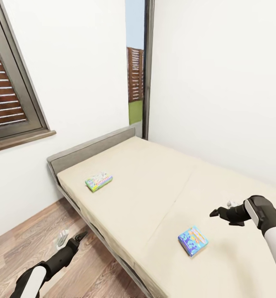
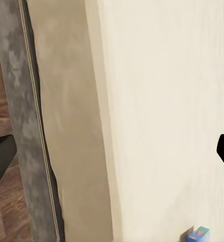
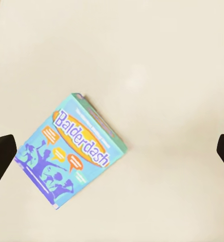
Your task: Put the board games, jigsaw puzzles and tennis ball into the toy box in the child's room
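I am looking down over the bed (image 1: 162,182), which sits in the corner between two white walls, its low headboard (image 1: 92,149) toward the window (image 1: 9,82). Two games are lying flat on the beige sheet, well apart. The blue game (image 1: 193,240), titled Balderdash, is lying near the bed's near edge; the green-edged game (image 1: 99,181) is lying farther up, toward the headboard.

My right gripper (image 1: 220,212) is hanging over the sheet, just above and to the right of the blue game, not touching it. In the right wrist view the blue game (image 3: 71,151) is lying between the two dark fingertips, which are spread wide with nothing in them.

My left gripper (image 1: 73,238) is hanging beside the bed over the wood floor (image 1: 34,231), fingers parted and empty. Its wrist view is showing the bed's grey frame (image 2: 26,126), the sheet's side, and a corner of the blue game (image 2: 199,235).
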